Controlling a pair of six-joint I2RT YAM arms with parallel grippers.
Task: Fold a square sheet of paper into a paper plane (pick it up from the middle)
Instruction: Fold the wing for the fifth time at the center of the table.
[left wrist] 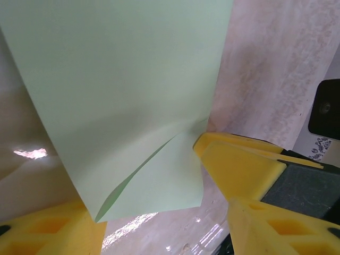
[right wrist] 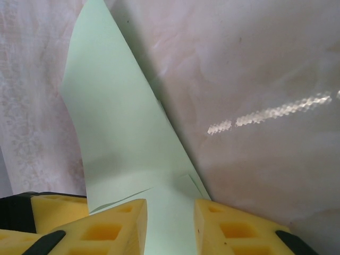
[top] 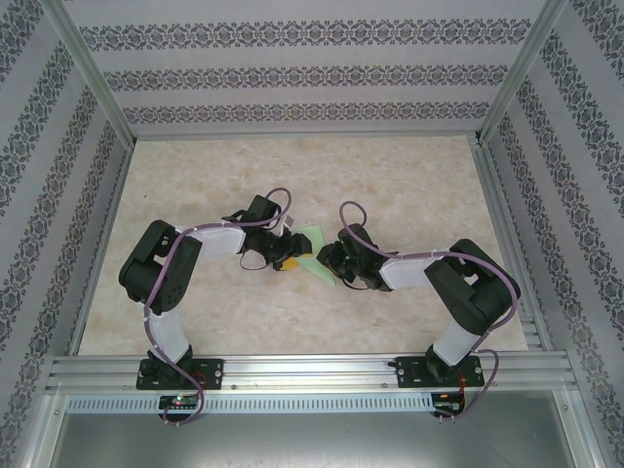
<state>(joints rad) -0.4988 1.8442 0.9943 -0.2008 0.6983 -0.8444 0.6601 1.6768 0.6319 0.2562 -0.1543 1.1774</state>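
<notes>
Pale green paper sheet [top: 314,237], partly folded, creased.

The left arm [top: 171,331] and right arm [top: 448,343] are wearing white shells over black joints, trailing purple cables [top: 343,208], showing yellow fingers [left wrist: 239,172]

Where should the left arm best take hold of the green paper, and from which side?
Probably the folded corner flap of the square sheet of paper, from its near edge: that flap lies between the left fingers and seems slightly raised.

Pale green paper [left wrist: 117,95], beige marbled table [top: 390,175].
</notes>
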